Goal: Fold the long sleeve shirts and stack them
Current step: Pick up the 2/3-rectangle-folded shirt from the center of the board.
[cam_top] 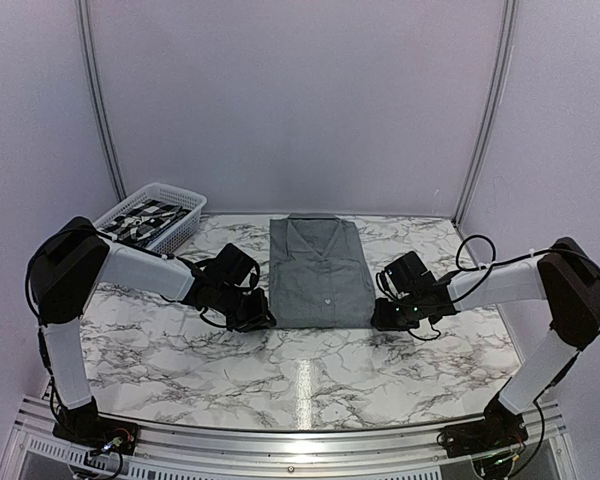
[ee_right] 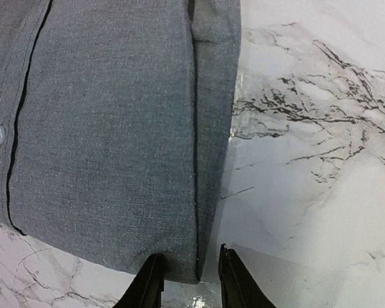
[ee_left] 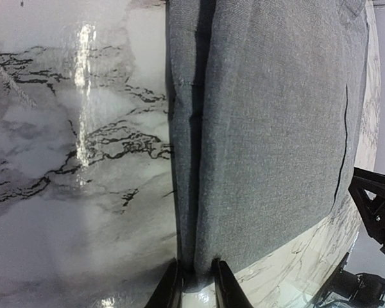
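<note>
A plain mid-grey long sleeve shirt (cam_top: 320,270) lies folded into a narrow rectangle at the table's centre, collar at the far end and button placket up. My left gripper (cam_top: 263,320) is at its near left corner. In the left wrist view the folded side edge of the shirt (ee_left: 276,128) fills the gap of the left gripper (ee_left: 196,274), which is still partly open around it. My right gripper (cam_top: 385,318) is at the near right corner. There the shirt (ee_right: 115,128) reaches between the jaws of the right gripper (ee_right: 189,264), which stand open with a gap on the right side.
A white slatted basket (cam_top: 176,236) stands at the back left with a black-and-white patterned cloth (cam_top: 145,218) in it. The marble table (cam_top: 300,380) runs on in front of the shirt. Part of the right arm (ee_left: 378,212) shows at the edge of the left wrist view.
</note>
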